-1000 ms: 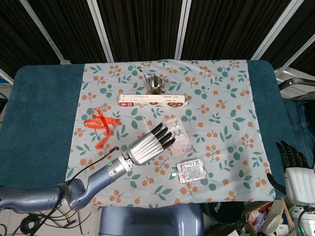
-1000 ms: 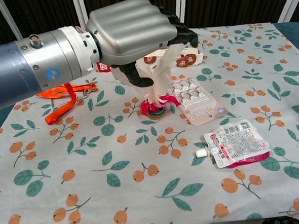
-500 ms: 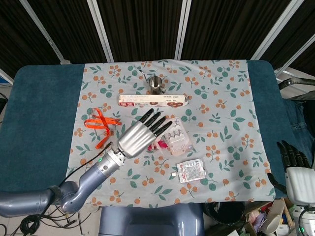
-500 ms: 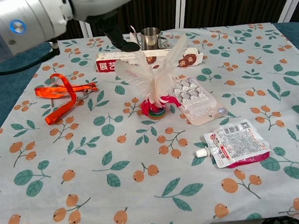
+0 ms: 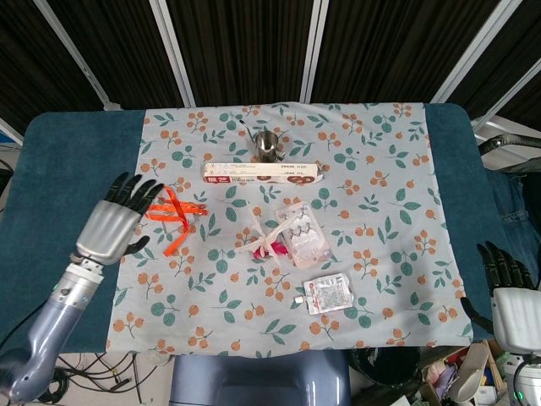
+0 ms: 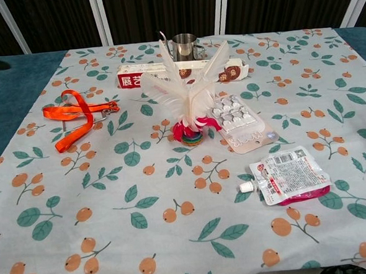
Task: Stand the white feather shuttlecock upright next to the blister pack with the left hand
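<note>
Chest view shows the shuttlecock (image 6: pixel 185 106) upright beside the blister pack (image 6: pixel 241 124); large box (image 6: pixel 182 74) print readable. My left hand (image 5: pixel 114 224) hangs spread, holding nothing.

Shuttlecock (image 6: pixel 186 102) upright beside blister pack (image 6: pixel 239 122)

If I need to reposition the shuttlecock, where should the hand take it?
Probably the narrow waist just above the coloured base of the shuttlecock, coming from its left: it stands upright, the feathers flare wide, and the blister pack crowds its right.
</note>
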`<move>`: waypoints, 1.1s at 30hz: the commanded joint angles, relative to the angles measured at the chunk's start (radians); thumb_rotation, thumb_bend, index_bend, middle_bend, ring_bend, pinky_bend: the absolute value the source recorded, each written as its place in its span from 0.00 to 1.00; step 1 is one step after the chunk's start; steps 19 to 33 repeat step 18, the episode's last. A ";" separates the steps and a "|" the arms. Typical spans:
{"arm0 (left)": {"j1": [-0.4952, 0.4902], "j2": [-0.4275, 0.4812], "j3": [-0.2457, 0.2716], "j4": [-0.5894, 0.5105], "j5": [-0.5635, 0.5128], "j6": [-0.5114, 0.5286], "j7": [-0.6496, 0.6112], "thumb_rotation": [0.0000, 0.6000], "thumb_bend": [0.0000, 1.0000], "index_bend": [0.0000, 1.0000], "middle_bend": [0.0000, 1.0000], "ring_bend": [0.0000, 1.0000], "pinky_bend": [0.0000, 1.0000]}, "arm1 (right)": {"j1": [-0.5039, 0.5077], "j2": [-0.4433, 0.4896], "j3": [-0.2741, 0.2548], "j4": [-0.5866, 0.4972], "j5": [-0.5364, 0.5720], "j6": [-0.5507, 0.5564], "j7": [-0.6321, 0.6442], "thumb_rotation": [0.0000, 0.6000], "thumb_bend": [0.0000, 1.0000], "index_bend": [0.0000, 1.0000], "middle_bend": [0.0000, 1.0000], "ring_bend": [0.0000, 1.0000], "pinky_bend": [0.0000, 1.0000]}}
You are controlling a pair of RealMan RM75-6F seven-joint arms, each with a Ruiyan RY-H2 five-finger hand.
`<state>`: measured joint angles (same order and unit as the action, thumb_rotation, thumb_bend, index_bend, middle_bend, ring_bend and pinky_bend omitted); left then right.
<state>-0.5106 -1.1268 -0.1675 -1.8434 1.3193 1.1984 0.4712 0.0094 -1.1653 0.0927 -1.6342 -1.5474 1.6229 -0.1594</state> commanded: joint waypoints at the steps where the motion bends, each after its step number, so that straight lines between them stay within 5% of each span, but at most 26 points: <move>1: 0.160 0.083 0.097 0.116 0.067 0.126 -0.268 1.00 0.20 0.05 0.08 0.01 0.01 | 0.000 0.000 0.000 0.000 0.000 0.000 0.000 1.00 0.13 0.06 0.05 0.10 0.16; 8: 0.272 0.100 0.151 0.244 0.184 0.276 -0.482 1.00 0.20 0.05 0.08 0.01 0.01 | 0.000 -0.001 -0.002 0.001 -0.005 0.002 -0.001 1.00 0.14 0.06 0.05 0.10 0.16; 16: 0.360 0.118 0.173 0.292 0.233 0.403 -0.569 1.00 0.20 0.05 0.08 0.01 0.01 | -0.002 0.003 0.000 0.001 -0.005 0.006 0.005 1.00 0.14 0.06 0.05 0.10 0.16; 33: 0.370 0.121 0.175 0.298 0.226 0.403 -0.566 1.00 0.20 0.05 0.08 0.01 0.01 | -0.002 0.003 -0.002 0.001 -0.007 0.005 0.005 1.00 0.14 0.06 0.05 0.10 0.16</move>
